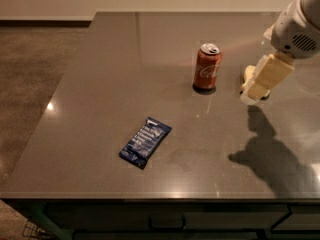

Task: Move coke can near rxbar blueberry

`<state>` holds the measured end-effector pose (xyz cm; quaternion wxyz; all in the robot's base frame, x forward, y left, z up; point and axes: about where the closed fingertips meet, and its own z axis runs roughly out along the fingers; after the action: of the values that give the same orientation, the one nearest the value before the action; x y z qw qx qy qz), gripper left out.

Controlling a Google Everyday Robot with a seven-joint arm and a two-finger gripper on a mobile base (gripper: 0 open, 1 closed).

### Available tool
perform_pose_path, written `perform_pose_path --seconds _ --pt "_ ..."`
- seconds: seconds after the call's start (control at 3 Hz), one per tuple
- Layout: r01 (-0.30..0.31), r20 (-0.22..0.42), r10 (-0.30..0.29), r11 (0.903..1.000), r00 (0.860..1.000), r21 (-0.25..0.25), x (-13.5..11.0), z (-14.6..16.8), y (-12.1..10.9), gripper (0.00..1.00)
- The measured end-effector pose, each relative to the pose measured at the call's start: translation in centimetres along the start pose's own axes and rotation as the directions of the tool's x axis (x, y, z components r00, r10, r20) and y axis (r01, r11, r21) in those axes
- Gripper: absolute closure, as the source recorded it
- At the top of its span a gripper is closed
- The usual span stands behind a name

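The coke can [207, 66], red with white script and a silver top, stands upright on the grey table [100, 84], right of the middle. The rxbar blueberry [145, 142], a flat dark blue wrapper with white lettering, lies nearer the front edge, down and left of the can. My gripper [262, 81], cream-coloured on a white arm [297, 26], hangs above the table just right of the can, apart from it. It throws a dark shadow on the table at the front right.
A pale yellow block [248, 74] lies right of the can, mostly hidden behind the gripper. The table's left edge drops to a brown floor [30, 64]. Drawers run under the front edge.
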<state>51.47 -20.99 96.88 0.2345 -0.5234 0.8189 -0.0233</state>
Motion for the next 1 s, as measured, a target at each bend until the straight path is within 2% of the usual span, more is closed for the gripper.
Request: perform_pose_path --seconds 0.33,0.67,1.0 --pt "-0.147 0.079 0.143 0.9883 0.987 0.042 -1.2 3.2 -4.5 0.0" --pt "-0.215 0.13 0.206 0.9748 0.97 0.06 -2.2 5.1 -6.8 0.0" --pt "-0.27 0.178 0.258 0.9616 0.95 0.048 -3.4 7.4 -8.2 0.0"
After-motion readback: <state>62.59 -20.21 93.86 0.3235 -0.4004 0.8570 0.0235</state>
